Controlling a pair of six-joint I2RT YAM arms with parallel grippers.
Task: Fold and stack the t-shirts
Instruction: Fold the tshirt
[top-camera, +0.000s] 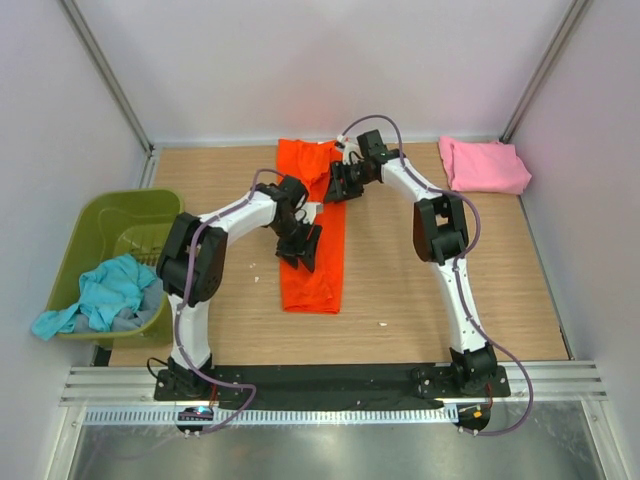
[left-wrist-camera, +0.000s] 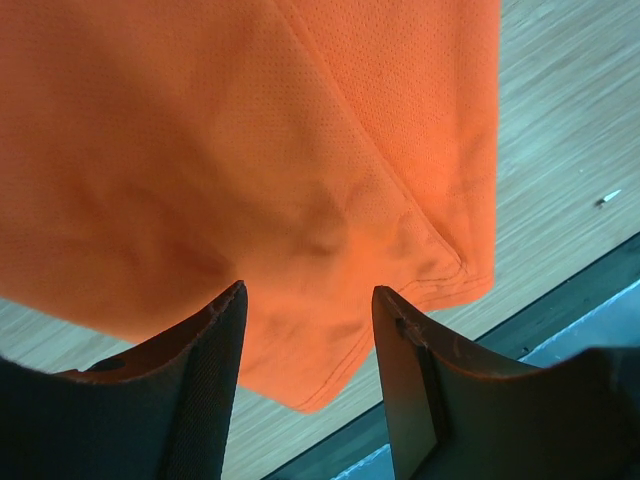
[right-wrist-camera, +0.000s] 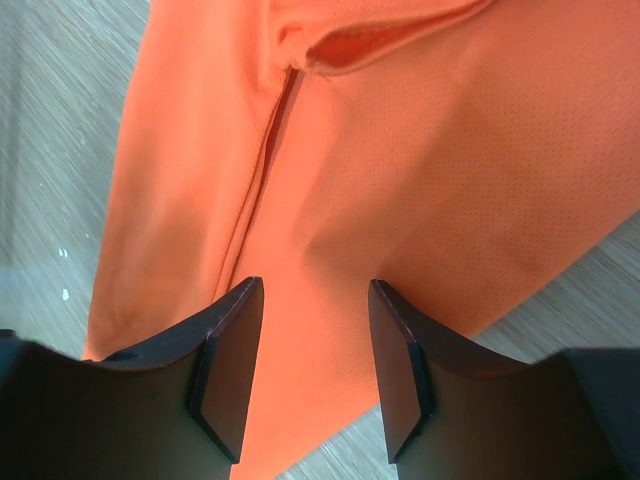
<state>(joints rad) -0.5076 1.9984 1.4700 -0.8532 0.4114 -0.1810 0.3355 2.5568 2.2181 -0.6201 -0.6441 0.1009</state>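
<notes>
A bright orange t-shirt (top-camera: 312, 270) lies folded into a long narrow strip down the middle of the table. My left gripper (top-camera: 300, 248) hovers open over its lower half; the left wrist view shows the shirt's hem corner (left-wrist-camera: 330, 370) between the spread jaws of the left gripper (left-wrist-camera: 308, 300). My right gripper (top-camera: 338, 185) hovers open over the shirt's upper part; the right wrist view shows orange cloth (right-wrist-camera: 400, 180) below the right gripper (right-wrist-camera: 315, 290). A pale pink t-shirt (top-camera: 484, 165) lies folded at the far right. A teal t-shirt (top-camera: 100, 295) lies in the tub.
An olive-green plastic tub (top-camera: 90, 225) stands off the table's left edge, with teal and grey cloth hanging over its rim. White walls close the back and sides. A black rail (top-camera: 330, 380) runs along the near edge by the arm bases.
</notes>
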